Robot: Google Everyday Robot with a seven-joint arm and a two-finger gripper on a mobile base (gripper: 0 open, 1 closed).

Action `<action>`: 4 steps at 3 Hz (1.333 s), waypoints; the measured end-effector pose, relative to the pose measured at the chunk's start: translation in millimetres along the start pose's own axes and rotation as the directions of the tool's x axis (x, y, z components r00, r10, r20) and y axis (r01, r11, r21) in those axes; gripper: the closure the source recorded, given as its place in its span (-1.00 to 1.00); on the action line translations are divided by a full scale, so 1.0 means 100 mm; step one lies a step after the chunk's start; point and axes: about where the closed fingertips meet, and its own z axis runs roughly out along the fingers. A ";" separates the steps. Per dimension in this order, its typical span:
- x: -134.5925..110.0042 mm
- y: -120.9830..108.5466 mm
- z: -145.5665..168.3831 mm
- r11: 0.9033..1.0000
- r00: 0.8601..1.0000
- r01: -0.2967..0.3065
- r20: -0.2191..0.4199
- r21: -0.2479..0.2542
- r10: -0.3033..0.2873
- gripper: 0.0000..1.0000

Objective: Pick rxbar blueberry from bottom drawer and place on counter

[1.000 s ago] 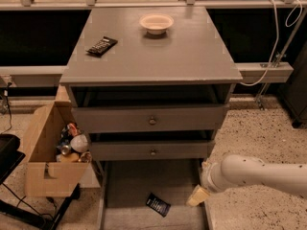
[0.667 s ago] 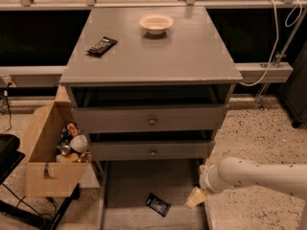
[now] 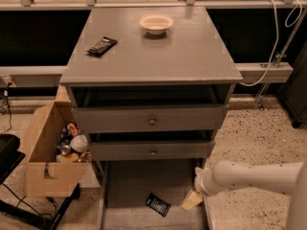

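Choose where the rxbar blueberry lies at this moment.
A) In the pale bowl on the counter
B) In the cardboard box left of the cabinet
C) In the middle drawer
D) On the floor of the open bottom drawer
D: the rxbar blueberry lies flat on the grey floor of the bottom drawer, with the claw just to its right, apart from it.

High frontal view, end effector [image 3: 191, 201] low-right
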 end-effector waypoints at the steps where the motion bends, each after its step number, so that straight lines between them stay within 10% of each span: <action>1: -0.12 0.16 0.50 0.997 0.997 0.074 -0.005 -0.027 -0.075 -1.00; 4: -0.10 0.32 2.11 0.982 0.988 0.150 -0.004 -0.115 -0.152 -1.00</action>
